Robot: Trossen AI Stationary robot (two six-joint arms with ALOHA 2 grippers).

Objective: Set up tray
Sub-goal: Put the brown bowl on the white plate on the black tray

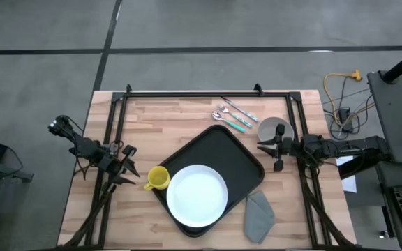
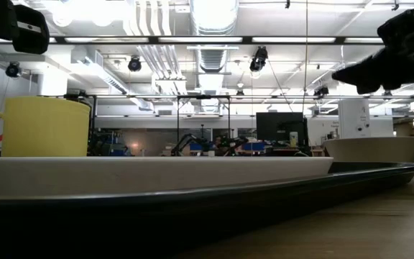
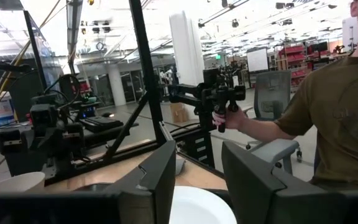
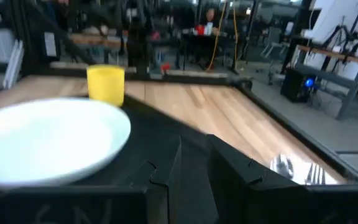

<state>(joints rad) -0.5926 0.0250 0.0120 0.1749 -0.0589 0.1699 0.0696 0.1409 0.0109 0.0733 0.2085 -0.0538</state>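
tray (image 1: pixel 239 157) sits askew mid-table w/ white plate (image 1: pixel 197 194) on its near half, yellow cup (image 1: pixel 158 178) on its left corner, inside the rim. left gripper (image 1: pixel 128 167) hovers just left of the cup, jaws spread, nothing between them; right gripper (image 1: pixel 267 146) hangs at the tray's right corner, jaws narrowly apart, empty.

risks, as judged: cup stands so close to the rim that a sloppy grab by the left gripper could tip it or shove it against the rim, sliding tray + plate together. plate sits inside the tray's near edge, so any nudge may slide it against the rim. right gripper, low beside the rim, could clip it when moving.

around the tray: grey bowl (image 1: pixel 273 129) just beyond its right corner, beside the right gripper; fork, spoon and knife (image 1: pixel 230 116) w/ teal handles past its far corner; grey cloth (image 1: pixel 259 213) near its right side. bowl crowds the right arm's path to the cutlery. person (image 3: pixel 337 118) sits beyond the table, hand on a control handle.
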